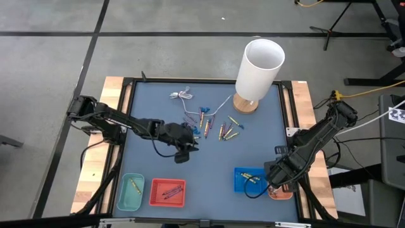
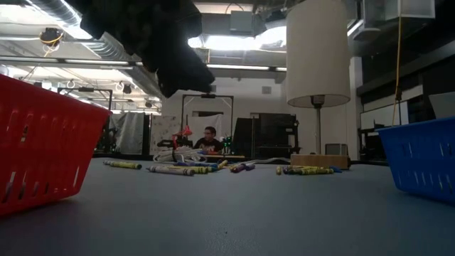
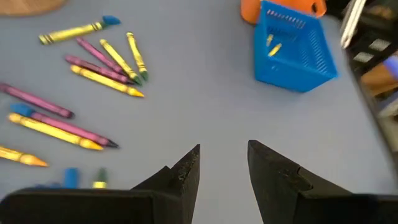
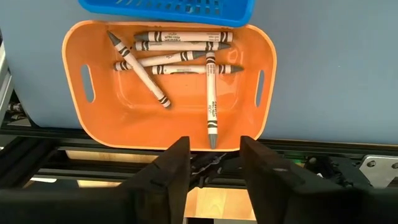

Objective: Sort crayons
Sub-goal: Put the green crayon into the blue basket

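Even, soft light falls from above on the desk [image 1: 209, 158], with only faint shadows. In the low view, ceiling lights [image 2: 234, 43] glare brightly while the arm overhead is a dark silhouette and the near red basket [image 2: 43, 142] is blurred. The left wrist view is soft; the right wrist view is sharp.

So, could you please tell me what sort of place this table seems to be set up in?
Probably a robotics lab or workshop. The low view shows exposed ceiling ducting and a person seated among equipment, and the high view shows bare concrete floor and a yellow cable.
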Tool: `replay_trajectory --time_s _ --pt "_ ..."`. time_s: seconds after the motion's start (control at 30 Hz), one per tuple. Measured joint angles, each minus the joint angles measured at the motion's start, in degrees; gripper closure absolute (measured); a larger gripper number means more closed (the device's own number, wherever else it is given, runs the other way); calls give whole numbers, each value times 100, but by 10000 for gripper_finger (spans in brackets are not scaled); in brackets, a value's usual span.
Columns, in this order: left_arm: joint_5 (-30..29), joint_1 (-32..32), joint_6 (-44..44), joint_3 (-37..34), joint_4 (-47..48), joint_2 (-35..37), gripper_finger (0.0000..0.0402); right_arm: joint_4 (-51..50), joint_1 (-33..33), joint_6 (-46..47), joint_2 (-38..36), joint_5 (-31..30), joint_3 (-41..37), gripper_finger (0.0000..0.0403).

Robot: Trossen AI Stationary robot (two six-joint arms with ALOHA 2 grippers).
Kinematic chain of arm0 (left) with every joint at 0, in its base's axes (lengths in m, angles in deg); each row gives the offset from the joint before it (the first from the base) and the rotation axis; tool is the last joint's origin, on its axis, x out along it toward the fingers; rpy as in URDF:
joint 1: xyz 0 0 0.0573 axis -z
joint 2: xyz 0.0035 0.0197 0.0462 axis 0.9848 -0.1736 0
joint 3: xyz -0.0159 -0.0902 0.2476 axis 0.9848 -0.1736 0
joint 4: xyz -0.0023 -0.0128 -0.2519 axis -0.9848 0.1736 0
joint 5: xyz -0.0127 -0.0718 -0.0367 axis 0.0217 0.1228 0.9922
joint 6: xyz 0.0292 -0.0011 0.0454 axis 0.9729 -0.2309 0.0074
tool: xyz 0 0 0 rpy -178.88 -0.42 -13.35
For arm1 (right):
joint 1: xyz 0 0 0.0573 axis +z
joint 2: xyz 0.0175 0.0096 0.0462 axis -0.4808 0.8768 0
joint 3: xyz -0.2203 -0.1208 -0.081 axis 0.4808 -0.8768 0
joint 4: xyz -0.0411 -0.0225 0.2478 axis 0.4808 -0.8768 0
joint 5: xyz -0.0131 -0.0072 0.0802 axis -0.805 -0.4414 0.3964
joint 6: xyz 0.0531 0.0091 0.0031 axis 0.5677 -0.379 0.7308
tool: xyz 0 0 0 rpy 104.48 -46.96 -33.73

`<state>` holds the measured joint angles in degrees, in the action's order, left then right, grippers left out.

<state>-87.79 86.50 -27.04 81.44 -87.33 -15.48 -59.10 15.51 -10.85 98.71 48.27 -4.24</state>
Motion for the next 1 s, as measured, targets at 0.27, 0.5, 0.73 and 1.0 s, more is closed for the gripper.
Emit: replay_trajectory --time_s 0.27,0.5,0.73,1.0 --pt "-133 -95 720 -2 108 -84 282 1 -46 -50 0 -4 -2 262" --pt "-81 -410 739 -2 5 -479 282 -11 -619 -210 -15 -123 83 262" --pt "-68 -511 838 0 103 -826 282 333 -1277 -809 -20 -1590 203 262" --pt "-83 -498 1043 -1 197 -1158 282 2182 -1878 -2012 -19 -3317 203 262"
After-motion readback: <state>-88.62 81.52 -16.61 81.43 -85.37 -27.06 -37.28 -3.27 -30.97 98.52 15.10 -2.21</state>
